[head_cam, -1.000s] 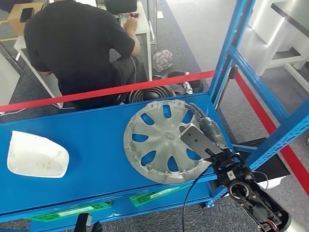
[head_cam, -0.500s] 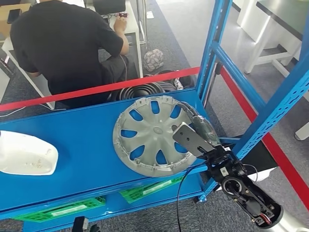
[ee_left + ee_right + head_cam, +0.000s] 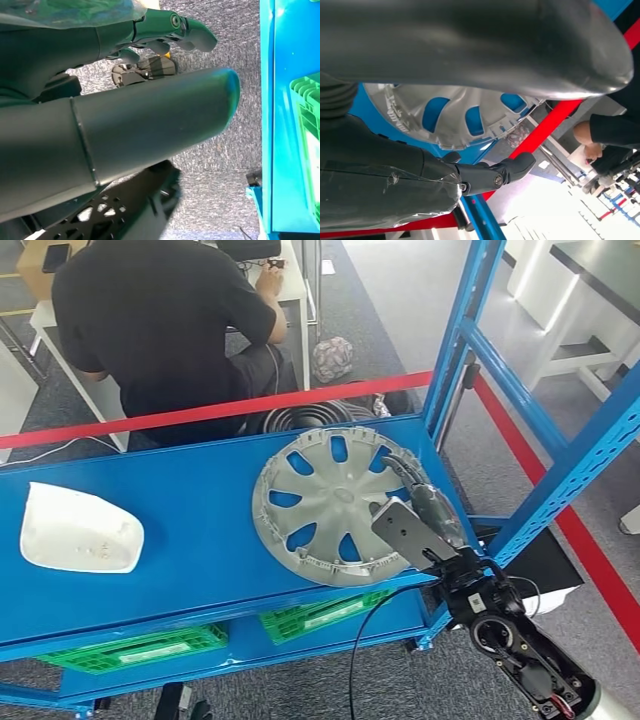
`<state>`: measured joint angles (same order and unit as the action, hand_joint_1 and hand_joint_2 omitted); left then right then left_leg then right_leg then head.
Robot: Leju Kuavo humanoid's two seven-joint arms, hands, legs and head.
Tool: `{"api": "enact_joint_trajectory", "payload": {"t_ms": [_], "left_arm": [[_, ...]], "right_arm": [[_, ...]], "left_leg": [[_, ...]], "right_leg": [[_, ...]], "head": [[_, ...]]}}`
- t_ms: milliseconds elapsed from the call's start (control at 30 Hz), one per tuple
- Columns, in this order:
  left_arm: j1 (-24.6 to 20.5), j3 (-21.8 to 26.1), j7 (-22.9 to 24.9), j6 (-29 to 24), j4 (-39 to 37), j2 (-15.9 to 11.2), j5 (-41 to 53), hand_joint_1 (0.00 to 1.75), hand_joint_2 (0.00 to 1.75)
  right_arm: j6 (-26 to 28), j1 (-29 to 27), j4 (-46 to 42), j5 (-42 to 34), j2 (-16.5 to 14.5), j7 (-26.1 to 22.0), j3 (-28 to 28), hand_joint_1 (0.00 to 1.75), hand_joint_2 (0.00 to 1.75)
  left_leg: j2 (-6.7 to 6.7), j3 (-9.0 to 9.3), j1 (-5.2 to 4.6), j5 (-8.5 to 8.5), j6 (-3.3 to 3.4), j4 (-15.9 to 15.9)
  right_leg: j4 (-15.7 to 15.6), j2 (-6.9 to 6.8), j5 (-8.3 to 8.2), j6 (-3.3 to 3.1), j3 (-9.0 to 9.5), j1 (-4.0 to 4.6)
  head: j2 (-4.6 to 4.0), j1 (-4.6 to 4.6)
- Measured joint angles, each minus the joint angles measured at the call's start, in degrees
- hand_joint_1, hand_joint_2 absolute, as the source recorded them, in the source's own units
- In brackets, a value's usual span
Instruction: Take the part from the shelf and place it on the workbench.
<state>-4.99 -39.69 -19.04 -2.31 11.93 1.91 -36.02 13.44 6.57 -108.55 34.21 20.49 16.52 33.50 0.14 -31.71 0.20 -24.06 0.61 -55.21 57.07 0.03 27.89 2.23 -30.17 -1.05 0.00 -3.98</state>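
A silver hubcap with blue showing through its openings lies flat at the right end of the blue shelf, slightly overhanging the front edge. My right hand lies over the hubcap's right rim. In the right wrist view the hubcap sits in the gap between the thick thumb and a dark straight finger, with space left on both sides. My left hand hangs beside the shelf over grey carpet, holding nothing, fingers apart.
A white moulded cover lies at the shelf's left end. Green crates sit on the lower level. Blue uprights stand at the right. Behind a red barrier tape a person in black bends over a desk.
The whole picture swung left and then back, so the camera moved. My right hand stays at the hubcap's right rim, and the hubcap keeps its place on the shelf.
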Motion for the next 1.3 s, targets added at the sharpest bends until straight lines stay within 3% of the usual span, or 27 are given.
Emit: {"api": "enact_joint_trajectory", "payload": {"t_ms": [133, 200, 300, 333, 367, 400, 467, 533, 667, 733, 800, 833, 867, 900, 967, 1033, 1167, 1300], "left_arm": [[0.0, -0.1, 0.0, 0.0, 0.0, -0.1, 0.0, 0.00, 0.00], [0.0, -0.2, 0.0, 0.0, 0.0, -0.2, 0.0, 0.00, 0.00], [0.0, -0.4, 0.0, 0.0, 0.0, -0.2, 0.0, 0.00, 0.00], [0.0, -0.4, 0.0, 0.0, 0.0, -0.2, 0.0, 0.00, 0.00], [0.1, -0.4, 0.0, 0.0, 0.0, -0.2, -0.1, 0.00, 0.00], [0.1, -0.4, 0.0, 0.0, 0.0, -0.2, -0.1, 0.00, 0.00], [0.0, -0.4, 0.0, -0.1, 0.0, -0.3, -0.2, 0.00, 0.00], [-0.2, -0.4, 0.0, -0.1, 0.0, -0.4, -0.3, 0.00, 0.00], [-0.1, -0.4, 0.0, -0.2, 0.0, -0.5, -0.7, 0.00, 0.00], [-0.1, -0.4, -0.1, -0.2, 0.0, -0.4, -0.8, 0.00, 0.00], [-0.1, -0.4, -0.1, -0.2, 0.0, -0.4, -0.9, 0.00, 0.00], [-0.1, -0.4, -0.1, -0.2, 0.0, -0.4, -1.0, 0.00, 0.00], [0.0, -0.4, -0.1, -0.2, 0.0, -0.3, -1.0, 0.00, 0.00], [0.0, -0.4, -0.1, -0.3, 0.0, -0.3, -1.1, 0.00, 0.00], [-0.1, -0.4, -0.1, -0.3, 0.0, -0.3, -1.1, 0.00, 0.00], [-0.1, -0.4, -0.2, -0.3, 0.0, -0.4, -1.2, 0.00, 0.00], [-0.2, -0.5, -0.2, -0.4, 0.0, -0.5, -1.2, 0.00, 0.00], [-0.2, -0.5, -0.2, -0.6, 0.0, -0.7, -1.5, 0.00, 0.00]], "right_arm": [[0.0, -0.1, 0.0, 0.0, 0.0, 0.0, 0.0, 0.00, 0.00], [0.0, 0.0, -0.1, 0.0, 0.0, 0.0, 0.0, 0.00, 0.00], [0.0, -0.1, 0.0, 0.3, 0.0, 0.0, 0.1, 0.00, 0.00], [0.1, -0.1, 0.0, 0.3, 0.0, 0.0, 0.1, 0.00, 0.00], [0.2, -0.1, 0.0, 0.4, 0.0, 0.1, 0.1, 0.00, 0.00], [0.2, -0.1, 0.0, 0.5, 0.0, 0.2, 0.1, 0.00, 0.00], [0.4, -0.2, 0.0, 0.7, 0.0, 0.3, 0.0, 0.00, 0.00], [0.5, -0.2, 0.0, 0.8, 0.0, 0.4, -0.2, 0.00, 0.00], [0.5, -0.3, 0.1, 0.8, 0.0, 0.4, -0.5, 0.00, 0.00], [0.5, -0.3, 0.3, 0.5, -0.1, 0.4, -0.9, 0.00, 0.00], [0.2, -0.3, 0.7, 0.0, -0.1, 0.1, -1.1, 0.00, 0.00], [0.1, -0.3, 1.0, -0.1, -0.1, 0.0, -1.1, 0.00, 0.00], [-0.1, -0.3, 1.2, -0.2, -0.1, -0.1, -1.2, 0.00, 0.00], [-0.2, -0.3, 1.5, -0.3, -0.1, -0.2, -1.3, 0.00, 0.00], [-0.3, -0.2, 1.9, -0.5, -0.1, -0.3, -1.5, 0.00, 0.00], [-0.4, 0.0, 2.2, -0.8, -0.1, -0.4, -1.7, 0.00, 0.00], [-1.2, 0.4, 3.6, -2.9, -0.2, -0.8, -1.9, 0.00, 0.00], [-1.4, 1.1, 5.1, -3.8, -0.4, -1.6, -1.8, 0.00, 0.00]], "left_leg": [[-0.03, -0.81, -0.06, 0.29, -1.21, -0.6], [-0.07, -2.08, 0.05, -2.08, -1.79, -3.7], [-0.10, -6.43, 0.15, -8.32, -2.37, -14.8], [-0.10, -7.13, 0.15, -9.10, -2.37, -17.1], [-0.10, -6.76, 0.13, -8.75, -2.24, -17.2], [-0.11, -5.22, 0.09, -7.41, -1.99, -15.0], [-0.13, -0.23, -0.18, -4.01, -1.02, -6.4], [-0.09, 2.75, -0.61, -2.44, -0.24, -0.5], [-0.04, 2.72, -0.53, -1.38, 0.57, 1.3], [0.06, 2.45, -0.23, -0.60, 1.01, 1.9], [0.12, 1.85, -0.26, -0.22, 1.21, 1.9], [0.13, 1.59, -0.27, -0.11, 1.16, 1.8], [0.14, 1.38, -0.26, -0.03, 1.11, 1.7], [0.13, 1.24, -0.23, 0.00, 1.04, 1.5], [0.07, 1.03, -0.19, -0.12, 0.73, 0.9], [-0.01, 0.64, -0.32, -0.27, 0.20, 0.3], [-0.02, 0.26, -0.56, -0.29, 0.84, 0.0], [-0.05, 0.40, -0.45, 0.27, 0.09, 0.6]], "right_leg": [[-1.5, 0.09, -0.57, -1.51, 0.01, 0.12], [-1.7, -0.10, -1.10, -2.34, -0.27, -0.04], [-1.7, -0.28, -1.79, -2.95, -1.18, 0.03], [-1.7, -0.29, -2.01, -3.00, -1.48, 0.10], [-1.7, -0.28, -2.21, -2.99, -1.72, 0.17], [-1.7, -0.24, -2.39, -2.97, -1.86, 0.25], [-1.7, -0.19, -2.69, -2.79, -2.00, 0.41], [-1.6, -0.18, -3.00, -2.36, -2.22, 0.53], [-1.3, -0.22, -2.98, -1.12, -2.82, 0.45], [3.2, -0.13, 0.21, -0.65, -4.85, 0.35], [11.0, -0.11, 4.37, -0.22, -7.99, 0.29], [13.7, -0.13, 5.35, -0.05, -8.93, 0.24], [14.4, -0.14, 5.18, 0.07, -8.84, 0.16], [12.6, -0.16, 3.96, 0.17, -7.56, 0.04], [4.6, -0.20, 0.67, 0.24, -2.88, -0.20], [-1.0, -0.08, -0.75, -0.22, -0.05, -0.17], [-1.9, 0.07, -0.83, -0.87, -0.03, 0.07], [-1.9, -0.03, -0.97, -1.18, -0.21, 0.24]], "head": [[0.00, 0.77], [0.00, 1.31], [0.00, 2.21], [0.00, 2.31], [0.00, 2.35], [0.00, 2.38], [0.00, 2.43], [0.00, 2.41], [0.00, 2.30], [0.00, 1.81], [0.00, 1.19], [0.00, 0.99], [0.00, 0.83], [0.00, 0.67], [0.00, 0.37], [0.00, 0.31], [0.00, 1.40], [0.00, 1.92]]}}
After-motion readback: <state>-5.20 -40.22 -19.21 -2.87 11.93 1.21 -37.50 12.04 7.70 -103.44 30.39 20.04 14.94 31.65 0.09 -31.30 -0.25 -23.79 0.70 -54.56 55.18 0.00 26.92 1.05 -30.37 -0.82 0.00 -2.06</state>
